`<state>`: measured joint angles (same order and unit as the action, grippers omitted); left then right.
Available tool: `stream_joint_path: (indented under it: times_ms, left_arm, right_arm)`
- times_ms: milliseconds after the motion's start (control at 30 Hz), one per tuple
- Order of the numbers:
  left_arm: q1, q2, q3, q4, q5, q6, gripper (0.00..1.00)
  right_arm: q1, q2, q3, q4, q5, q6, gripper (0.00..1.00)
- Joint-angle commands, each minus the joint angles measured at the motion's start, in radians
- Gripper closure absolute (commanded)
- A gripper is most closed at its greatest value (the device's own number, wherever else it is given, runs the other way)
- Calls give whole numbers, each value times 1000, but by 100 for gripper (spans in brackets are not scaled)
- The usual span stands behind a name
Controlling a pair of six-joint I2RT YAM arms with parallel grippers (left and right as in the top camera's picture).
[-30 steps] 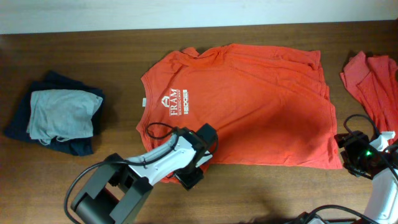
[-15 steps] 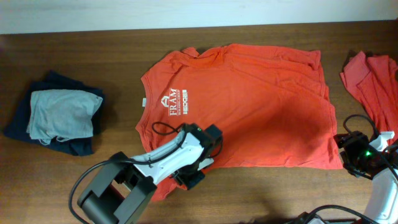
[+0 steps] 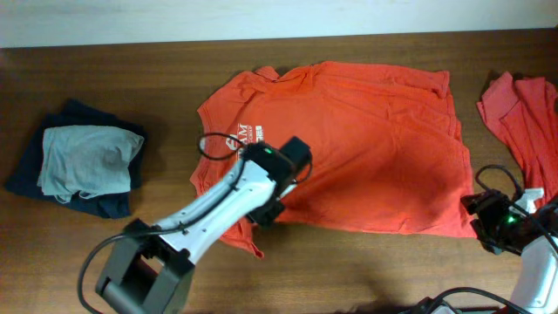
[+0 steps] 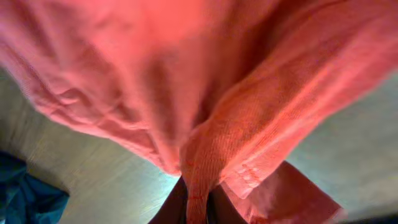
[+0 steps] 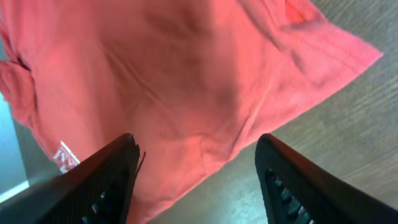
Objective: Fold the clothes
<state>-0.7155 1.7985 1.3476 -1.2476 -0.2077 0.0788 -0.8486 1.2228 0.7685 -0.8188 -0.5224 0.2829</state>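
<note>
Left claw [image 3: 264, 209]: clamped tight on the T-shirt [image 3: 375, 148], near-left edge.
T-shirt: spread on the table [image 3: 131, 70], long axis left-to-right, collar left, body lying beyond and right of that claw.
Right claw [image 3: 488, 222]: jaws apart, empty, beside near-right hem corner.

Robotics lab, it seemed: a cabled left arm [image 3: 209, 209] and right arm [image 3: 534, 257] stood at a dark wooden table [image 3: 131, 78] under a white wall [image 3: 174, 17], an orange-red T-shirt [image 3: 375, 148] spread out.
</note>
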Motion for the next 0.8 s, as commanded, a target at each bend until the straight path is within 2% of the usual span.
stream_joint_path:
  times_ms: [0, 100, 167, 633, 700, 767]
  left_arm:
    - [77, -14, 11, 13, -31, -11, 91]
    - [108, -14, 11, 17, -9, -11, 91]
    - [110, -14, 11, 17, -6, -10, 91]
    - [109, -14, 11, 24, 2, -10, 91]
    - [109, -14, 11, 24, 2, -10, 91]
    - [109, -14, 11, 24, 2, -10, 91]
  right_arm:
    - [40, 6, 5, -40, 106, -35, 37]
    - [72, 49, -10, -38, 251, 42, 36]
    - [70, 96, -23, -11, 332, 98, 31]
    - [70, 387, -39, 159, 346, 134, 32]
    - [70, 400, -39, 181, 346, 134, 41]
    - [70, 399, -39, 188, 343, 134, 54]
